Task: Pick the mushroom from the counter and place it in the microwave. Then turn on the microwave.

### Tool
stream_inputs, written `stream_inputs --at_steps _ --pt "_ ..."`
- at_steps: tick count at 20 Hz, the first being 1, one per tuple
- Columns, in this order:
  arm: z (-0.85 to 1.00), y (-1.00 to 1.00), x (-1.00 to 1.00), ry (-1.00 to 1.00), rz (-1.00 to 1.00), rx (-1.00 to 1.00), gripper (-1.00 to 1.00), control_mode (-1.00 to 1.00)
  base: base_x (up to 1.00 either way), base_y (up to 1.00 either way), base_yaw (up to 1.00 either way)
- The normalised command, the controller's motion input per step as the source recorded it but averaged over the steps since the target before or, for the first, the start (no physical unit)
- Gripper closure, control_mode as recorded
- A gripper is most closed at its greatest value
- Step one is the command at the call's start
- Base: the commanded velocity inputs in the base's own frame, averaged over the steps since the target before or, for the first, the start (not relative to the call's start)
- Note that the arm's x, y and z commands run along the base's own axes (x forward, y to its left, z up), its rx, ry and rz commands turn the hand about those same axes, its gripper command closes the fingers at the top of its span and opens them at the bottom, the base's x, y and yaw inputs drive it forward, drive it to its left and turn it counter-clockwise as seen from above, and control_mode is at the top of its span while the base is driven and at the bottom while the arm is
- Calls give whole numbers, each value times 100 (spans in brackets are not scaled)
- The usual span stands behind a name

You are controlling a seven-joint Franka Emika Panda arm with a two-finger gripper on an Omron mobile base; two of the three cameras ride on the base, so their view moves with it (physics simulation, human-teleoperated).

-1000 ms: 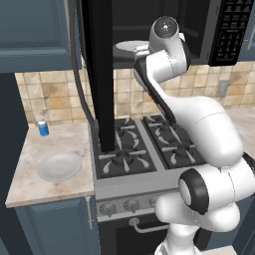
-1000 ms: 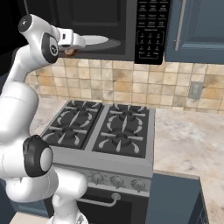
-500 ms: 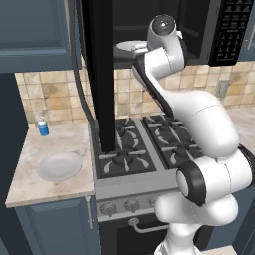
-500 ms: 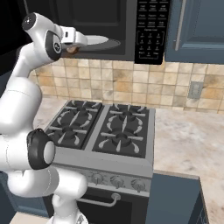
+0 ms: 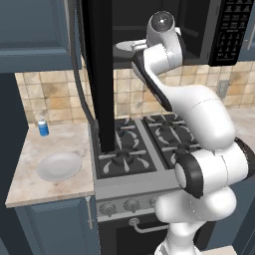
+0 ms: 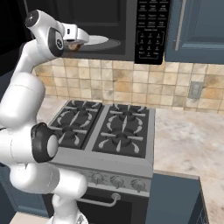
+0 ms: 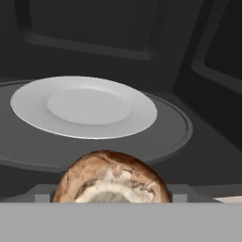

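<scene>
At the microwave (image 5: 149, 30) mouth, my hand (image 5: 130, 46) reaches in. From the right base, the mushroom (image 6: 73, 45) sits between my widespread fingers. Hand camera: mushroom (image 7: 112, 178) held before the plate (image 7: 82, 106); light, soft, bruisable, best gripped gently across its cap.

The brown, rough-skinned mushroom (image 7: 112, 177) had a matt cap and a paler, fibrous tan centre. The round white plate (image 7: 83, 107) inside the black box microwave (image 6: 127, 26) looked like smooth glazed ceramic with a soft sheen; the dark turntable (image 7: 170, 127) beneath it was matt grey. The beige-pink marbled stone surface (image 5: 30, 172) appeared polished. A second white plate (image 5: 59, 166) on it was glossy. The black gas stove top (image 6: 107, 131) carried dull cast-metal grates. The tiled backsplash (image 6: 131, 85) looked mottled and satin. The robot's white arm shell (image 5: 199, 114) was glossy plastic.
</scene>
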Motion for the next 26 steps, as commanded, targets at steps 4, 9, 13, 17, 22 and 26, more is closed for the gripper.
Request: stream_inputs --at_steps 4,9,13,17,22,26 --pt "6 0 15 0 0 0 100 -100 0 0 0" --pt "1 0 16 0 0 0 100 -100 0 0 0" --pt "2 0 16 0 0 0 100 -100 0 0 0" --pt "3 0 17 0 0 0 100 -100 0 0 0" --pt "4 0 17 0 0 -1 100 -100 0 0 0" --pt "3 0 18 0 0 -1 100 -100 0 0 0"
